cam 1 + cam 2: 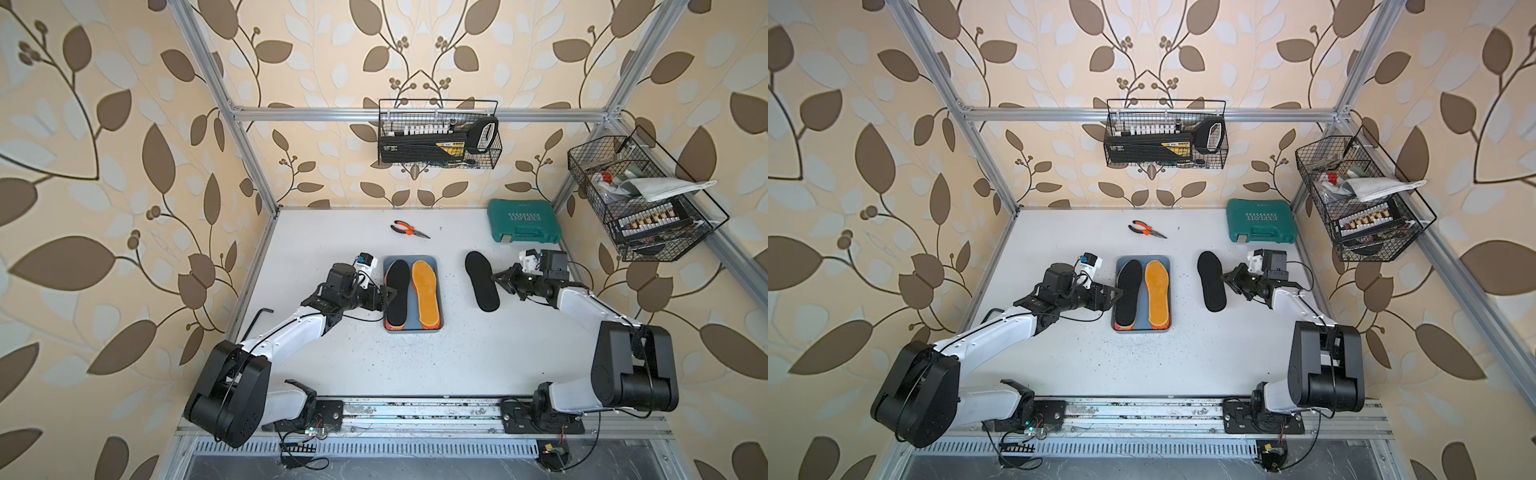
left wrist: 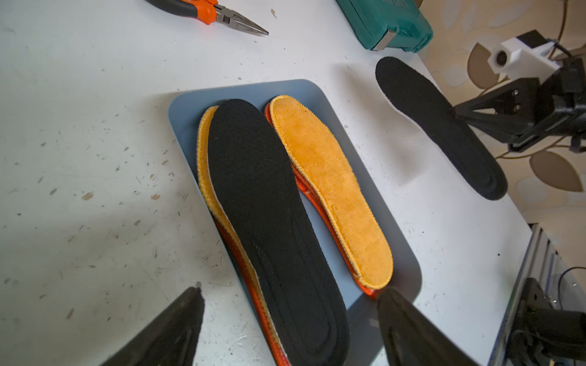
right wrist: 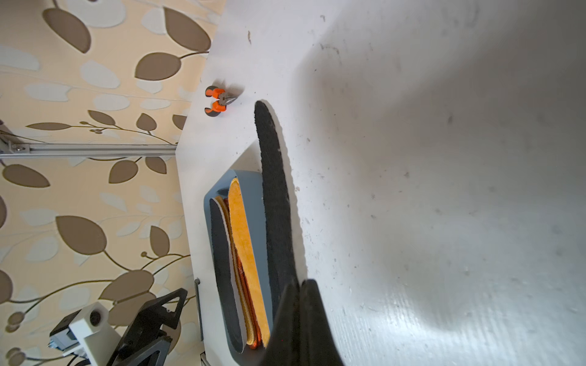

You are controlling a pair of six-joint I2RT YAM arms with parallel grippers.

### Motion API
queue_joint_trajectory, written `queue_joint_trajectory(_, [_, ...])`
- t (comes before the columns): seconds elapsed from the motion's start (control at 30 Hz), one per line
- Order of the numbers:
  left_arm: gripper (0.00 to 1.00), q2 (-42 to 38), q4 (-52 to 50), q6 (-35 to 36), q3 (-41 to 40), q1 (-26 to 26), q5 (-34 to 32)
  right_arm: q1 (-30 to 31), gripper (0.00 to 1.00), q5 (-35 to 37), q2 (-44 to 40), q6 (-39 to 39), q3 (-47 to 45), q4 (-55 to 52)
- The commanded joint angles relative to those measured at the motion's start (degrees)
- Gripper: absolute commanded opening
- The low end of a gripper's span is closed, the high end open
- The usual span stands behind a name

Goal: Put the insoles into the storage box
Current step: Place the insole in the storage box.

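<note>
Fingers of my left gripper (image 2: 291, 287) stand apart over the box (image 2: 298, 88) of stacked insoles (image 2: 329, 190), mid-bench (image 1: 374, 365). My right gripper (image 3: 299, 285) is clamped on the one black insole (image 3: 276, 206) outside it, toward the right edge. Next I should carry it across onto a stack.

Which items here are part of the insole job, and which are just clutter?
Job:
- storage box
- black insole and orange-yellow insole in it, on red-orange edged ones
- loose black insole, gripped by the right tool
- left tool, open at the box

Clutter:
- pliers
- green tool case
- back wire basket
- side wire basket
</note>
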Motion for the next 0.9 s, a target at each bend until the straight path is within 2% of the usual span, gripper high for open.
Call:
queue_joint_trajectory(0.0, [0.93,-2.1,1.5,0.8,-0.4,-0.5,1.2,2.6,0.00,-0.6,-2.0,4.3,-1.8,4.4])
queue_joint_trajectory(0.17, [0.94,-2.1,1.2,0.9,-0.4,-0.5,0.7,8.0,0.00,1.9,-3.1,12.3,-5.5,12.3])
queue_joint_trajectory(0.43, [0.95,-2.1,0.8,0.9,-0.3,-0.5,0.3,16.6,0.00,8.3,-3.2,20.5,-9.3,22.1])
queue_joint_trajectory(0.87, [0.96,-2.1,0.6,0.7,-0.4,-0.5,0.3,28.1,0.00,18.9,2.6,26.0,-12.2,35.5])
